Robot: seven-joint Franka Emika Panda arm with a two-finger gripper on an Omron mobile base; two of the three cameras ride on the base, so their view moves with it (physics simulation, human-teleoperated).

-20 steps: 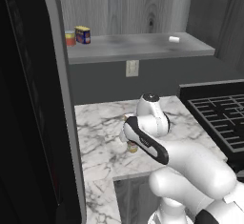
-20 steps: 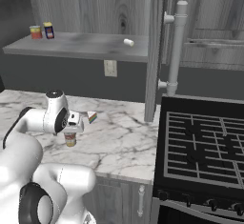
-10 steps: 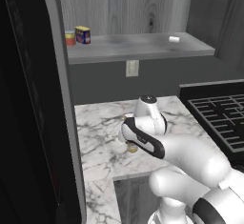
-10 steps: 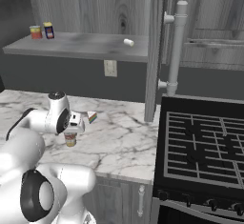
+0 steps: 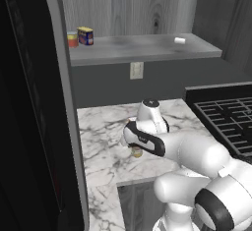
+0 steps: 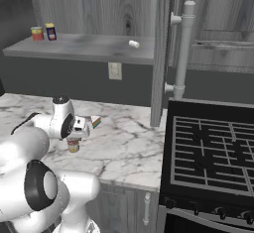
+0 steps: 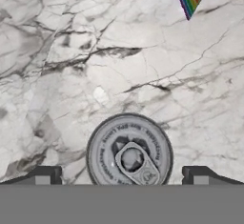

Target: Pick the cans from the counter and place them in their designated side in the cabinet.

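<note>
Open jaws astride round can (image 7: pixel 129 152) on counter (image 7: pixel 71 75)

Glossy white rounded arm links, dark joint bands, black strip along forearm, small dark fingertips (image 7: pixel 46 174).

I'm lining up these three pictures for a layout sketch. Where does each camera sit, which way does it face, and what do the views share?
Left base view: behind the arm on its left, facing forward and down at the counter and cabinet; arm rises lower right.
Right base view: behind on its right, same scene plus stove; arm lower left.
Hand view: looks straight down on the round can between the open gripper.
Shared: that can, and in the right base and hand views the rainbow wedge.
</note>
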